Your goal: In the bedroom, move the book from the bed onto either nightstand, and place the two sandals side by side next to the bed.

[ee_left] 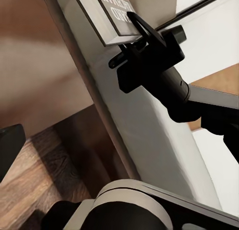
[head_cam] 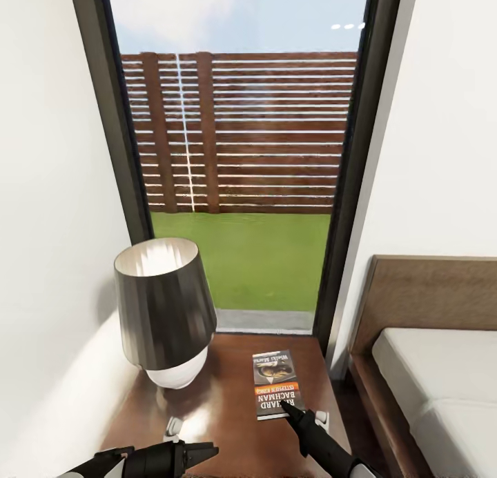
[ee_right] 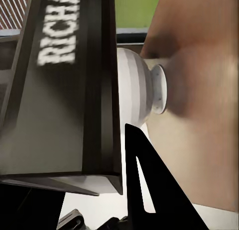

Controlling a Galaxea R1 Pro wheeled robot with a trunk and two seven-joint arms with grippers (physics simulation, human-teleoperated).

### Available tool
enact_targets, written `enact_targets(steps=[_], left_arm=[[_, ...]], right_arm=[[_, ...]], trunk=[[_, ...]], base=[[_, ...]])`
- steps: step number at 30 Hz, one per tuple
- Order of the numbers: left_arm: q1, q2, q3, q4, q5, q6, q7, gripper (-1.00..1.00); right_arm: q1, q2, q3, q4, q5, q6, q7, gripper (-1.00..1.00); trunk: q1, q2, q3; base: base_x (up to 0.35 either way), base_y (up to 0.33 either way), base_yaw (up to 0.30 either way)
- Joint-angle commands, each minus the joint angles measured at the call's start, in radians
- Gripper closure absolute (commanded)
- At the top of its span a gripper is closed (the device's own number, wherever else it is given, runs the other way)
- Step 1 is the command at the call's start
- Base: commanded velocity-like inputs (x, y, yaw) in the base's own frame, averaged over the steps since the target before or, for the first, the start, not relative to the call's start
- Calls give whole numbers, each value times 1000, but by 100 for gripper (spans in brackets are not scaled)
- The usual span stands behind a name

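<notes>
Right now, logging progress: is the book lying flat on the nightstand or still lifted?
Still lifted: the book is over the nightstand beside the lamp, with the right gripper at its near edge.

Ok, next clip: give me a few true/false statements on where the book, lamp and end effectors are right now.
1. The book is held up above the nightstand. True.
2. The lamp stands on the bed. False: it stands on the nightstand, left of the book.
3. The right end effector is at the book's near edge. True.
4. The left end effector is holding the book. False: it is apart from it, at the nightstand's near edge.
</notes>
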State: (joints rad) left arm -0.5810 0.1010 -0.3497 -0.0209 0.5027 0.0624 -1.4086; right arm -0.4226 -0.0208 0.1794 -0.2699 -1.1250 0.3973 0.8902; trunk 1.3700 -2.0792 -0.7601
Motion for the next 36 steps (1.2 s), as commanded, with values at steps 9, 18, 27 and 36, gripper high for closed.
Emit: enact_targets(steps=[9, 18, 27, 36], left_arm=[[0, 0, -8, -1, 8, 7, -3, -100], [0, 0, -8, -1, 8, 7, -3, -100], [0, 0, -8, -1, 8, 7, -3, -100], [0, 0, -8, -1, 8, 7, -3, -100]], right_arm=[[-1, -1, 5, 0, -12, 8, 1, 100], [-1, -1, 5, 0, -12, 8, 1, 100], [-1, -1, 6, 0, -12, 8, 1, 100], [-1, -1, 6, 0, -12, 8, 0, 100]], trunk=[[34, -64, -29], [69, -127, -57], [103, -190, -86], [138, -253, -114]], base=[[0, 0, 0], [0, 0, 0], [0, 0, 0], [0, 0, 0]])
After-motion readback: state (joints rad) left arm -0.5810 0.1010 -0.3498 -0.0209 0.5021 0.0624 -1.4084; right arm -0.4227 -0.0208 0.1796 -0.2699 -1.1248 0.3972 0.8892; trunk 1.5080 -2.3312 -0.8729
